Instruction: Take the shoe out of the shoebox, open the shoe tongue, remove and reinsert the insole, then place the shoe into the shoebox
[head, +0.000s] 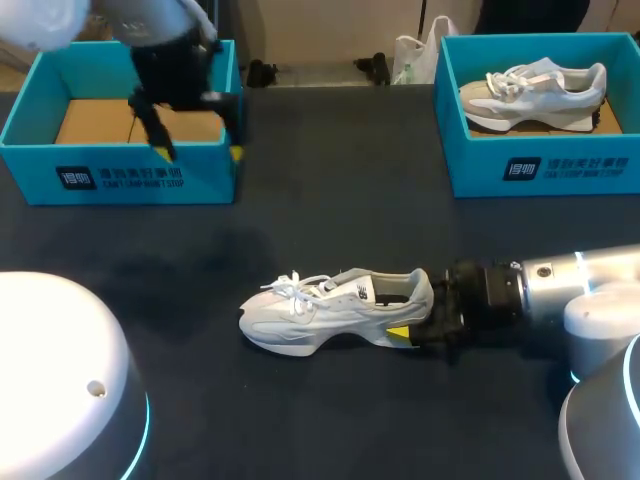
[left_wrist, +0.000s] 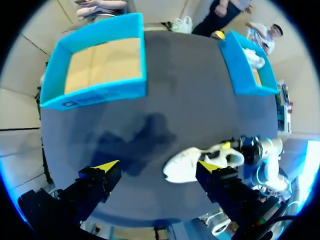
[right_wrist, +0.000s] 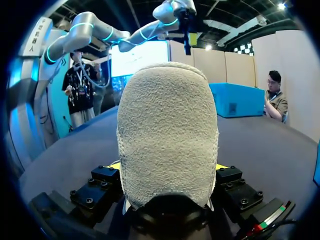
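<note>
The shoe (head: 335, 310) lies on its sole in the middle of the worktop (head: 300, 420), toe pointing left, well apart from both boxes and from the near edge. The right hand (head: 412, 330) pinches its heel from both sides. The left hand (head: 200, 152), fingers spread and holding nothing, hangs over the left box's (head: 120, 180) front right corner. The right box (head: 540, 170), at the far right edge, holds a second shoe (head: 535, 92).
</note>
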